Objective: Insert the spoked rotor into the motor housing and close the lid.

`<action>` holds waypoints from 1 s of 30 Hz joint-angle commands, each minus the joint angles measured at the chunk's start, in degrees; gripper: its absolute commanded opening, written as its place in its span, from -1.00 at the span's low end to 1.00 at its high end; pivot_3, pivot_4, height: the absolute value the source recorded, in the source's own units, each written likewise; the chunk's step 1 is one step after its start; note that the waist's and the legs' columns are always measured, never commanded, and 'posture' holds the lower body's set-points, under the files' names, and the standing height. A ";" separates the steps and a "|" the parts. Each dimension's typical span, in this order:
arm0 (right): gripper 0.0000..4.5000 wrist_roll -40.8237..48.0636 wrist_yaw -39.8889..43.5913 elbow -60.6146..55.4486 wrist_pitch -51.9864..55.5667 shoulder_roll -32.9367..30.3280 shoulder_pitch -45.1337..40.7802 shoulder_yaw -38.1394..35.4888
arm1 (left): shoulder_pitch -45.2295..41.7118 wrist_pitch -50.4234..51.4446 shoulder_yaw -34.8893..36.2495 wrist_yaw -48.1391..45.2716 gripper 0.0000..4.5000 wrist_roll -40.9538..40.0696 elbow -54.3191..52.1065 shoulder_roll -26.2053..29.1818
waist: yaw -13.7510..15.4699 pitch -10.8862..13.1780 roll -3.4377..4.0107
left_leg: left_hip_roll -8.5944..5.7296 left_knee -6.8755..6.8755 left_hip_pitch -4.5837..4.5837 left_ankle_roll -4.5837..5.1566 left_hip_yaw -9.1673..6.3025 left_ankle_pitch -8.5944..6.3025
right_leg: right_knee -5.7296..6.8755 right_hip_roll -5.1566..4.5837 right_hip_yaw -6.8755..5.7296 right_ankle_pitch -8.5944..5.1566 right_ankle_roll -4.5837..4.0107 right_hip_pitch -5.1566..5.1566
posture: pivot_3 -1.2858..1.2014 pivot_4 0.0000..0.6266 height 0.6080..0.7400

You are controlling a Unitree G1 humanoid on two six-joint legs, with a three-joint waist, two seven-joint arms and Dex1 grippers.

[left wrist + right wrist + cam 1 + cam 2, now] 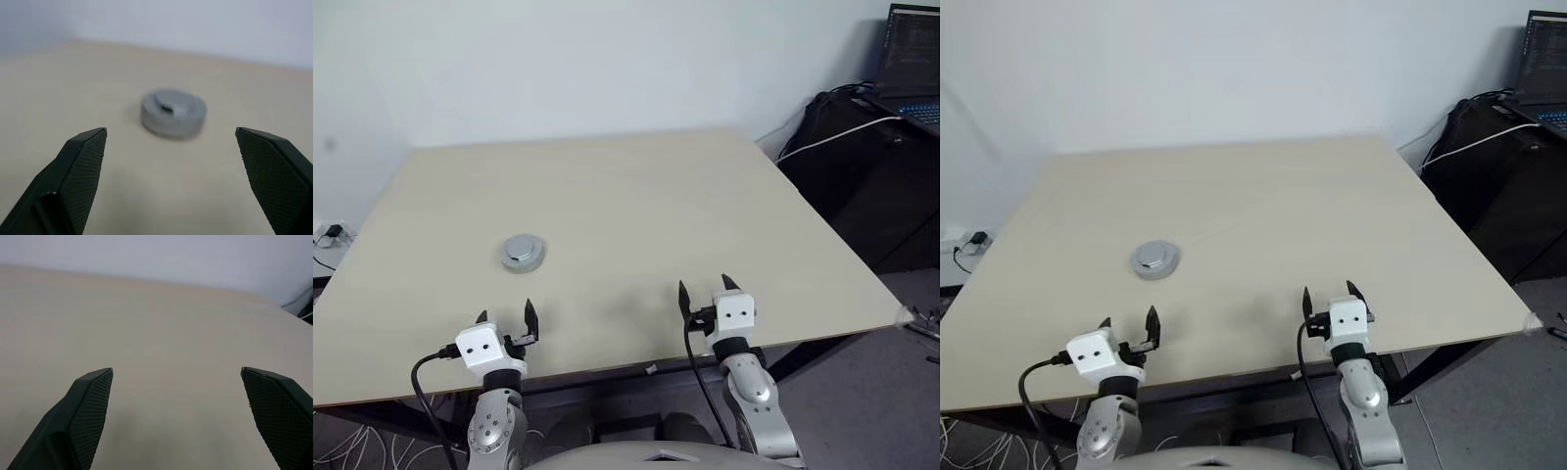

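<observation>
A round silver lid (523,252) with a small centre hub lies flat on the pale table (636,196), left of the middle. It looks like a low closed puck (173,112). The motor housing and the spoked rotor are hidden. My left gripper (506,311) hovers open at the table's near edge, pointing level toward the lid, a short way back from it. My right gripper (706,284) is open too, further right over bare tabletop, with nothing between its fingers (93,401).
The table's near edge runs just below both grippers. A dark cabinet (871,166) with a laptop (913,59) and a white cable stands beyond the table's right side. Cables and a plug lie on the floor at the left (331,235).
</observation>
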 commanded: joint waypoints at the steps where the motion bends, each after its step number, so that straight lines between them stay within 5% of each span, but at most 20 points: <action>1: 1.00 1.08 0.01 -1.15 -2.99 0.70 0.67 -0.79 | -1.15 -6.26 -0.10 1.40 0.99 6.32 1.48 0.71 | 0.00 -0.01 0.01 | 0.00 0.00 0.01 0.00 0.00 0.00 | 0.01 0.01 -0.01 0.00 0.01 0.02 | 0.03 -1.00 1.00; 30: 1.00 6.32 1.74 -0.54 -2.50 3.82 1.31 -3.88 | -2.35 -3.31 -1.28 -3.16 0.99 3.56 3.07 0.19 | -0.14 0.03 0.11 | 0.00 0.00 0.02 0.04 -0.02 -0.01 | 0.03 0.03 -0.06 -0.03 0.05 0.03 | 0.03 -1.00 1.00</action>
